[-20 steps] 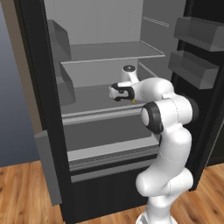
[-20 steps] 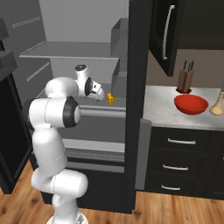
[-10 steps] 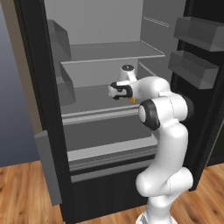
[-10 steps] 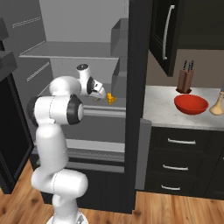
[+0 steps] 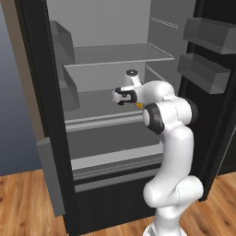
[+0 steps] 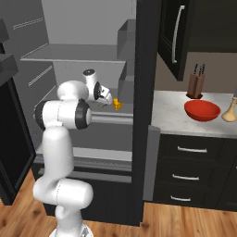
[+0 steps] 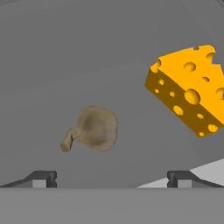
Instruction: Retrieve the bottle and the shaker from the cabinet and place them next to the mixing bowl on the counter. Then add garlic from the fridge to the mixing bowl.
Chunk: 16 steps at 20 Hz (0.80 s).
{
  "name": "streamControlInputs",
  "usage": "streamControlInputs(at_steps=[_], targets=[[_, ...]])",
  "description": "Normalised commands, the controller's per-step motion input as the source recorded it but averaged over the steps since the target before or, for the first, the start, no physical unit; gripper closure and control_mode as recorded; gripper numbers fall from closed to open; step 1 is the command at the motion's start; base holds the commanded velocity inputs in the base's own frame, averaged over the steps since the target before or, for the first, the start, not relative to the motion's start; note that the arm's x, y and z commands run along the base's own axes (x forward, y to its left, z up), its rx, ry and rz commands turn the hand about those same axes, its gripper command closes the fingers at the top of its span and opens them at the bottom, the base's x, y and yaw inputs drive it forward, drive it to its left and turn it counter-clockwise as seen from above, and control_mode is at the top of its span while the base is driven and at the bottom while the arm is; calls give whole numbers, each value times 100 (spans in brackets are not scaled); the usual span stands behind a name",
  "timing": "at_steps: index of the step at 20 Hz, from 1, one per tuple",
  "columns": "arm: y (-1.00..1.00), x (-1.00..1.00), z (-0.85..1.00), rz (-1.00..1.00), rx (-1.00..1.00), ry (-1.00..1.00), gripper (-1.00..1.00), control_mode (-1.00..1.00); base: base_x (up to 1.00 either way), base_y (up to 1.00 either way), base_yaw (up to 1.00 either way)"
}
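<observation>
my gripper (image 7: 112,177) was spread wide with nothing in it, garlic (image 7: 92,130) lay apart from the fingertips, cheese wedge (image 7: 190,87) got cropped at the frame edge

No text, label, brand, number or sign can be read anywhere in these pictures.

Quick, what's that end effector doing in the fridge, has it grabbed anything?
End effector: open, holding nothing; the garlic lies on the shelf ahead of its fingertips.
</observation>
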Motion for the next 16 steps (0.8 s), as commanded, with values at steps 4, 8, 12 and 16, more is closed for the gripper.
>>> streamControlInputs(at_steps=[4,8,12,16], targets=[[11,30,-7,0,0,0,-100,-100,0,0,0],[9,32,-13,0,0,0,-100,-100,0,0,0],[4,36,-16,0,0,0,-100,-100,0,0,0],[0,23,-10,0,0,0,-100,-100,0,0,0]])
